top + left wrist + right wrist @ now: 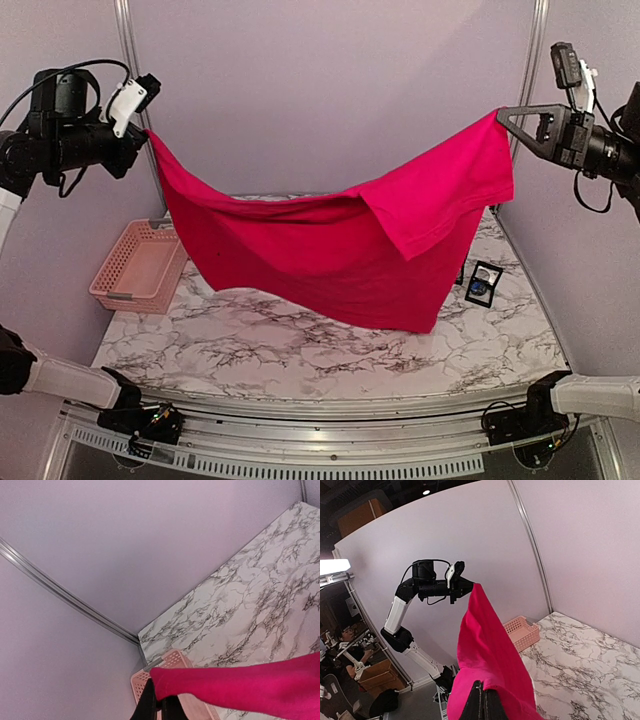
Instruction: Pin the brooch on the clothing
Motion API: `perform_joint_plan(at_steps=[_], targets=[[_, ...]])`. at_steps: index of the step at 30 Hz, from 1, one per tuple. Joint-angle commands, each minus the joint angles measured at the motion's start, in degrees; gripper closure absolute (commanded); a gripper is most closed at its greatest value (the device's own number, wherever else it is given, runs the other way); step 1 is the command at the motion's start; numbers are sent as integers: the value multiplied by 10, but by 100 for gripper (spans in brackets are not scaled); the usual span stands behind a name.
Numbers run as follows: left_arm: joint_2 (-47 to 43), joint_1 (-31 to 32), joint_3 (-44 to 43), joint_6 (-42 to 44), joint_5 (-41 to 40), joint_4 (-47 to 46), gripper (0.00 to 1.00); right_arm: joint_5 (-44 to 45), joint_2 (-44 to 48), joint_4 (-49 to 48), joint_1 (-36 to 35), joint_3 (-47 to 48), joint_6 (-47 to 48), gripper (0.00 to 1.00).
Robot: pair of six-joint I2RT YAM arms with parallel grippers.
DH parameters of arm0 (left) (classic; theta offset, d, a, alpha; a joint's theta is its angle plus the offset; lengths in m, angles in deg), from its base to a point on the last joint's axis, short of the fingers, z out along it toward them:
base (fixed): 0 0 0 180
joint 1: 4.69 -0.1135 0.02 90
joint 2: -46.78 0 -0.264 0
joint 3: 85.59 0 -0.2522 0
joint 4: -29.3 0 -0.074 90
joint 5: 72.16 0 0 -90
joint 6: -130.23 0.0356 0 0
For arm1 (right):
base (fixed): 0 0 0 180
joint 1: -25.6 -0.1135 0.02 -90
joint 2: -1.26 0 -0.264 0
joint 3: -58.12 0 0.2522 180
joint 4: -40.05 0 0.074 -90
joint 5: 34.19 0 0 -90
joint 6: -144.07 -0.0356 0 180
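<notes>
The clothing (330, 250), a bright red T-shirt, hangs stretched in the air between both arms and sags over the marble table. My left gripper (146, 131) is shut on its upper left corner; in the left wrist view the black fingers (150, 705) pinch the red cloth (250, 685). High on the right, my right gripper (502, 114) is shut on the other corner, and the right wrist view has the shirt (485, 645) running from its fingers (476, 705) up to the left arm. A small black square card (484, 283) with a shiny piece lies on the table; it may hold the brooch.
A pink plastic basket (140, 265) stands at the table's left edge, below the left gripper, and shows also in the wrist views as the basket (172, 661) and the basket (522, 632). Grey walls with metal posts (125, 40) close in the marble table (300, 350).
</notes>
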State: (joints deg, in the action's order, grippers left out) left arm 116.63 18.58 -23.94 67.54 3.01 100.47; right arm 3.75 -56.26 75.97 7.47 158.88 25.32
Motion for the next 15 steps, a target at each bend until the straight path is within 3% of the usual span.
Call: perform_joint_plan(at_steps=[1,4,8,13,15], targets=[[58,-13,-8,-16,-37,-33,100,84,-116,-26,1,50,-3,100],[123,-31,-48,-17,-61,-85,100,71,-224,-38,9,148,20,100],[220,-65,-171,-30,-94,-131,100,26,-392,-92,33,294,12,100],[274,-79,-259,-15,-128,-195,100,-23,-477,-321,85,363,-136,100],[283,-80,-274,-8,-133,-213,100,-10,-499,-360,102,398,-180,100]])
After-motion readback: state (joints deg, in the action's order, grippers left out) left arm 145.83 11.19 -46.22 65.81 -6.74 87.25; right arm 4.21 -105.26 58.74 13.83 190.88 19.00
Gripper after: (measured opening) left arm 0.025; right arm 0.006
